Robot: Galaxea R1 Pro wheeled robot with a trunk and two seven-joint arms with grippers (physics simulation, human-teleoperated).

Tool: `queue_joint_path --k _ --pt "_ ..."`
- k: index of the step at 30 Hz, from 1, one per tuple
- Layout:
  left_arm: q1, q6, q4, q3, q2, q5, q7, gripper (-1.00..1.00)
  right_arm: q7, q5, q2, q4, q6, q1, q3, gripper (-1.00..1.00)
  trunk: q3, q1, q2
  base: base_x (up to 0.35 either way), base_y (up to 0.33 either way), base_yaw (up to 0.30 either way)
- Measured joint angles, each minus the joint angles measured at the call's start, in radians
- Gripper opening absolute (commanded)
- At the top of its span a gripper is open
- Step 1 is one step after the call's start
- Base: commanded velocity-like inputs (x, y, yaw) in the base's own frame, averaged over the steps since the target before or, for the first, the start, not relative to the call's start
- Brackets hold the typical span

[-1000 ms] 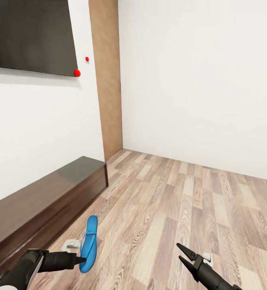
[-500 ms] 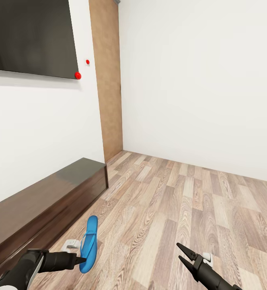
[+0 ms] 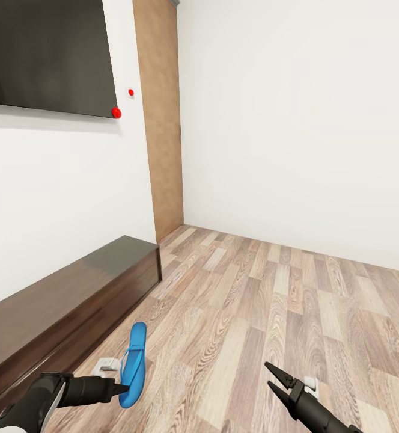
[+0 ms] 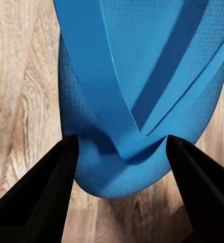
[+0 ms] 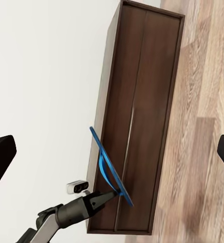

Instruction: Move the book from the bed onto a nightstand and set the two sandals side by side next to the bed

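Sandal (image 3: 133, 363) held off the wood floor (image 3: 271, 313) beside the long dark bench (image 3: 61, 307), roughly flat, strap side up, long axis running away from the robot. Left tool (image 3: 122, 388) clenched on its near end; its fingers (image 4: 38, 202) flank that end. Left arm low, reaching right. Right tool (image 3: 271, 377) released, jaws apart, arm cut off by frame.

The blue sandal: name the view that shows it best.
Head view: the sandal shows whole in the left gripper. Left wrist view gives only its end and strap, close up; right wrist view shows it thin, edge-on.
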Motion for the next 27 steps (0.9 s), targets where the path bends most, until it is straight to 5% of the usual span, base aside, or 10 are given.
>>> queue_joint_path --k 12,27 --pt "0.0 0.0 0.012 0.001 -0.015 0.0 -0.001 -1.0 -0.001 0.006 0.0 0.0 -0.001 0.0 0.001 1.0 0.0 0.0 0.0 -0.011 -0.001 0.0" --pt "0.0 0.0 0.012 0.001 -0.017 -0.001 0.0 -1.0 -0.003 0.006 -0.001 0.001 -0.002 0.0 -0.006 1.0 0.0 0.0 0.0 -0.153 -0.024 0.011"
